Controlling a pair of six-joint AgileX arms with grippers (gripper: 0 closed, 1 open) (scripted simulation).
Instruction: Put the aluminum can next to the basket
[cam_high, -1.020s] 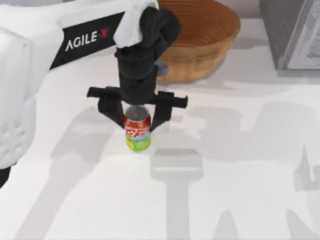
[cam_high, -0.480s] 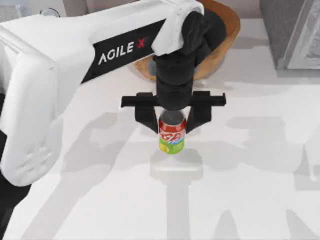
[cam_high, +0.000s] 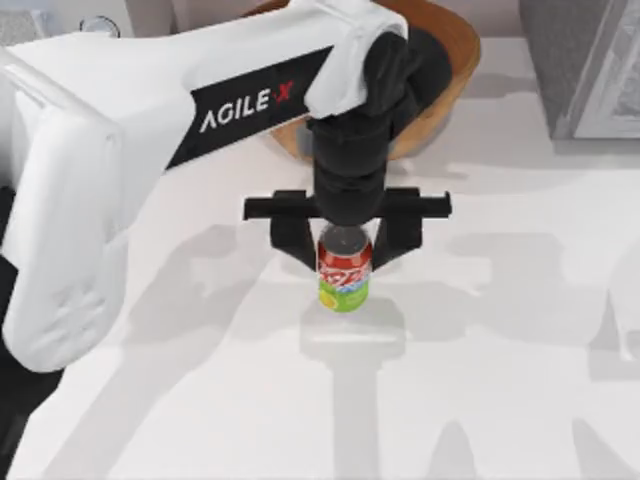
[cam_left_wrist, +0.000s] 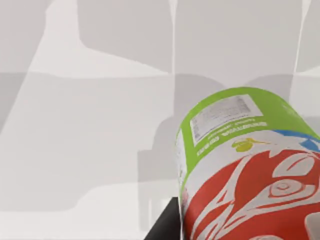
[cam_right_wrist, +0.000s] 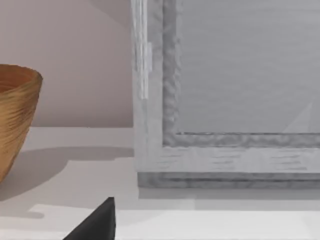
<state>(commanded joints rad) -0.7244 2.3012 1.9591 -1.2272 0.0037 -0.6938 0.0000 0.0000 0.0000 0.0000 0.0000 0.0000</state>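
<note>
The aluminum can (cam_high: 344, 278), red on top and lime green at its base, is upright between the fingers of my left gripper (cam_high: 343, 255), which is shut on it. It sits in front of the basket (cam_high: 448, 62), a short gap nearer the table's front edge. My left arm hides much of this brown woven basket. The left wrist view shows the can (cam_left_wrist: 250, 165) close up over the white table, and I cannot tell whether it touches the surface. My right gripper (cam_right_wrist: 95, 225) shows as a dark edge in the right wrist view, facing the grey framed box.
A grey framed box (cam_high: 585, 70) stands at the back right corner, to the right of the basket, and appears large in the right wrist view (cam_right_wrist: 225, 100). White table (cam_high: 500, 400) stretches in front of and to the right of the can.
Over the last second my left gripper carried the can to the right, closer to the basket's front. In the last half second it has hardly moved.
</note>
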